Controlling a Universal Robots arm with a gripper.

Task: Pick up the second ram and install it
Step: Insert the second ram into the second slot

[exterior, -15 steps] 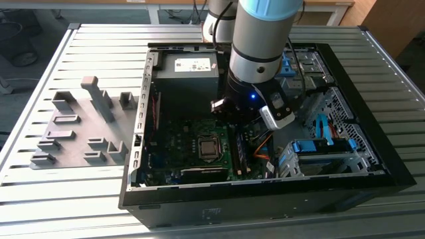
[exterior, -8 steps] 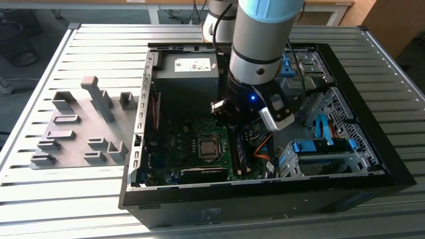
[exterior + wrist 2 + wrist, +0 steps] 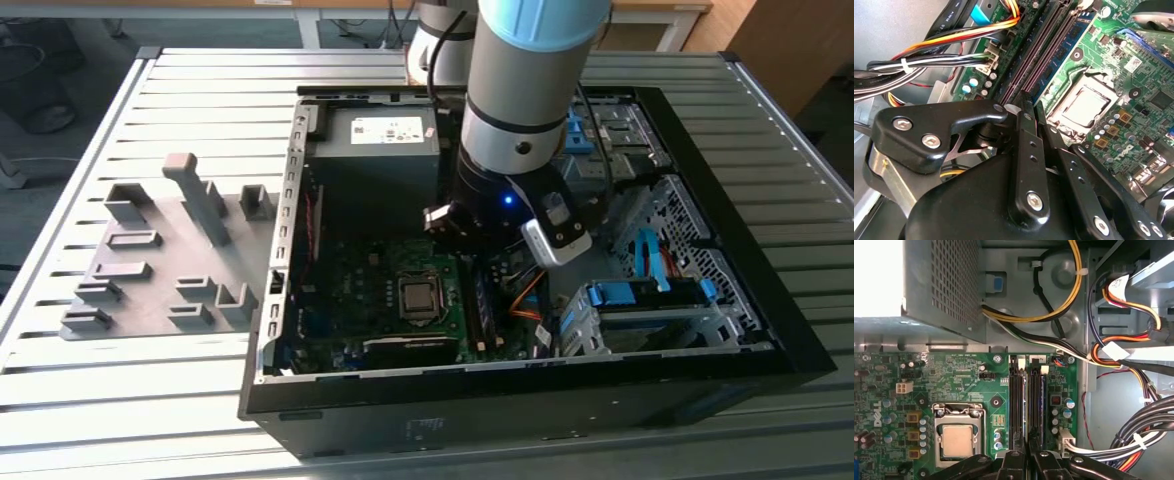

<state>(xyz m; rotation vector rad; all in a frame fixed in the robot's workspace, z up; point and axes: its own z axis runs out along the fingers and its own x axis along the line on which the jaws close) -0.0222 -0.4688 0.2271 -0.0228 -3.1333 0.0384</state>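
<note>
Exterior view: end effector [image 3: 470, 248] inside open black PC case [image 3: 747, 345], fingers together above black motherboard slot rails [image 3: 1026, 405]; installation step, seating press judged pending

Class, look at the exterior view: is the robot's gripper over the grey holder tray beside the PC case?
No. The gripper is inside the open PC case, above the motherboard, away from the grey holder tray.
</note>
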